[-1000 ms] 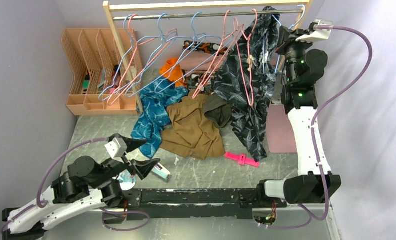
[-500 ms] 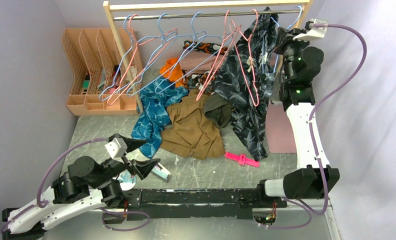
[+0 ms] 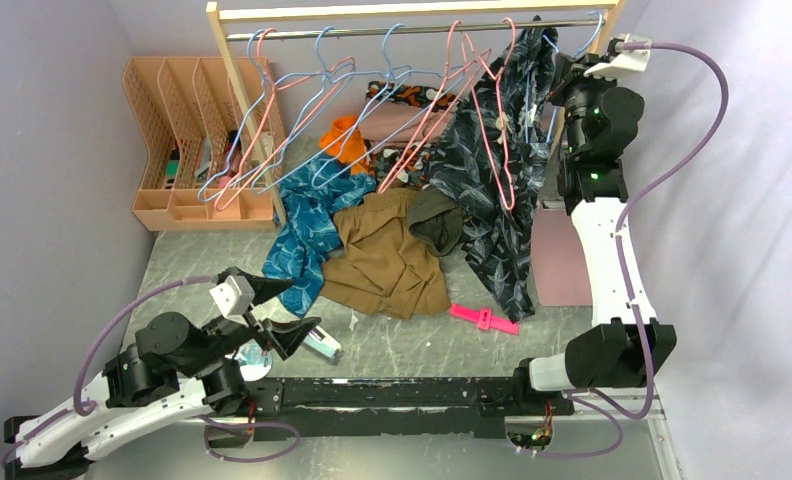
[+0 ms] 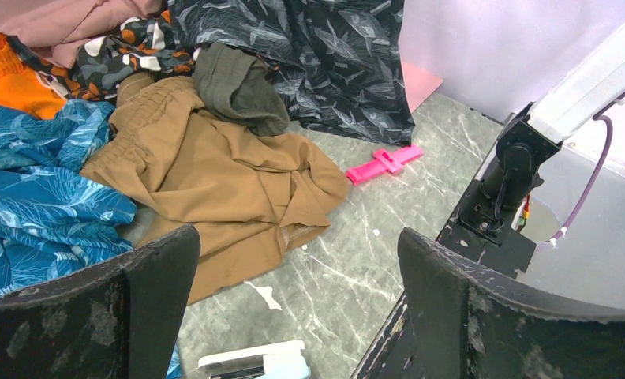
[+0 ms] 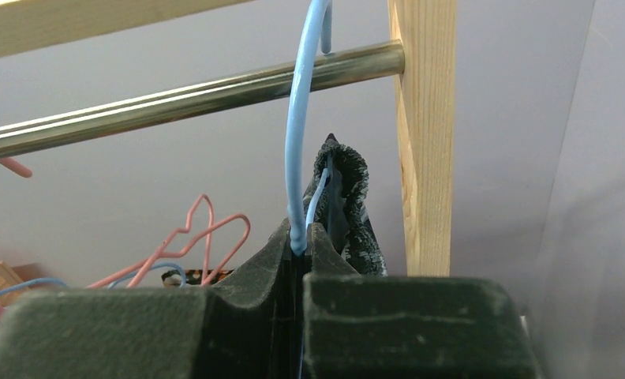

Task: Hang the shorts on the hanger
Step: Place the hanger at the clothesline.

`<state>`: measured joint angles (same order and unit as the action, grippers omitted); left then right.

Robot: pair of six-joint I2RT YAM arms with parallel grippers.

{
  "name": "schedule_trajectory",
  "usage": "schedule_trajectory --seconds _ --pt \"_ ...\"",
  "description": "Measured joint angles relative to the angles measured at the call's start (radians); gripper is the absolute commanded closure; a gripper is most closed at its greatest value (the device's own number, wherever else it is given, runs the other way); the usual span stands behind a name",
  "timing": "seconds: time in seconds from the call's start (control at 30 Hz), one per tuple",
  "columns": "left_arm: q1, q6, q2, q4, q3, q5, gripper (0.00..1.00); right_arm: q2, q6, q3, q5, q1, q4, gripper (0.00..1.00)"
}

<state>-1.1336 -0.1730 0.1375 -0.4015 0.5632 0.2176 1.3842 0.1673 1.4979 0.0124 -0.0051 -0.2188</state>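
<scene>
The dark leaf-print shorts [image 3: 492, 190] hang from the rail's right end down to the table; they also show in the right wrist view [image 5: 349, 185] and in the left wrist view [image 4: 325, 55]. The light-blue hanger [image 5: 297, 142] carries them; its hook [image 3: 600, 25] rises across the metal rail [image 5: 175, 103], with its bend out of frame. My right gripper [image 5: 303, 237] is shut on the hanger's neck just below the rail, seen from above at the top right [image 3: 564, 75]. My left gripper [image 3: 282, 312] is open and empty, high over the near left of the table [image 4: 297, 268].
Several pink and blue hangers [image 3: 322, 110] hang on the rail. A teal garment [image 3: 307, 220], a brown garment [image 3: 387, 255] and a pink clip [image 3: 484, 318] lie on the table. A peach organiser [image 3: 187, 130] stands back left. The wooden rack post [image 5: 424, 134] is right beside the hanger.
My right arm has shifted slightly left and down with the hanger, closer to the rail; the shorts and nearby pink hangers have swung a little. The left arm has not moved.
</scene>
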Motion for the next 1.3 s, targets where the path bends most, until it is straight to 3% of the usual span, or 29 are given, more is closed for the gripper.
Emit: schedule_trajectory --seconds 0.63,0.9,1.07,1.3 --pt "0.001 0.0 0.0 0.0 -0.001 -0.001 0.01 0.008 0.0 -0.03 0.0 -0.007 -0.005 1.0" --pt "0.001 0.002 0.0 0.0 -0.002 -0.008 0.01 -0.014 0.022 -0.032 0.006 -0.008 0.029 0.58" --pt "0.001 0.009 -0.003 0.001 -0.002 -0.025 0.01 -0.042 0.036 -0.027 0.009 -0.009 0.101 0.48" --pt "0.001 0.02 -0.016 0.001 -0.004 -0.052 0.01 -0.155 0.046 -0.044 0.029 -0.009 0.251 0.43"
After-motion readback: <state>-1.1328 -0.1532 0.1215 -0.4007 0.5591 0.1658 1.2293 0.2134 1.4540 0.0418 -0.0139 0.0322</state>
